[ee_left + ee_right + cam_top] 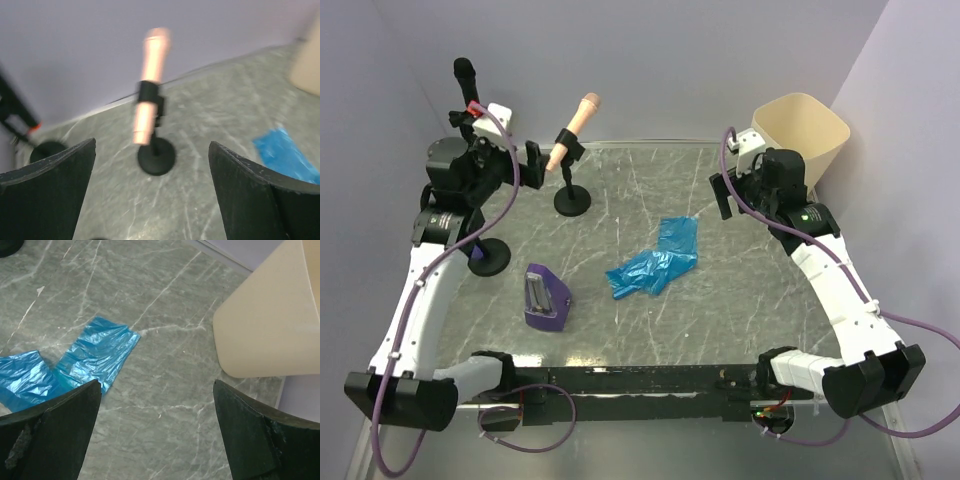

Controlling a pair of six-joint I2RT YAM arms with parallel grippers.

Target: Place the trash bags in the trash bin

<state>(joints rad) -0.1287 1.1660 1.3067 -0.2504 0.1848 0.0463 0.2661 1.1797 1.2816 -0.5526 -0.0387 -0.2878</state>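
Crumpled blue trash bags (655, 262) lie flat on the marble table, a little right of centre. The cream trash bin (800, 135) stands upright at the far right corner. My right gripper (723, 170) hovers open between bags and bin. In the right wrist view, the trash bags (95, 352) sit at the left and the trash bin (270, 325) at the upper right, with bare table between the right gripper's (157, 385) jaws. My left gripper (532, 160) is open at the far left, holding nothing. The left wrist view is blurred, with the left gripper (151, 150) facing a microphone stand and the trash bags (285, 155) at right.
A pink microphone (575, 125) on a black round-based stand (571, 200) rises at the back centre-left. A black microphone (465, 75) stands on a second stand (490, 257) by the left arm. A purple device (546, 297) lies at front left. Walls close the back and sides.
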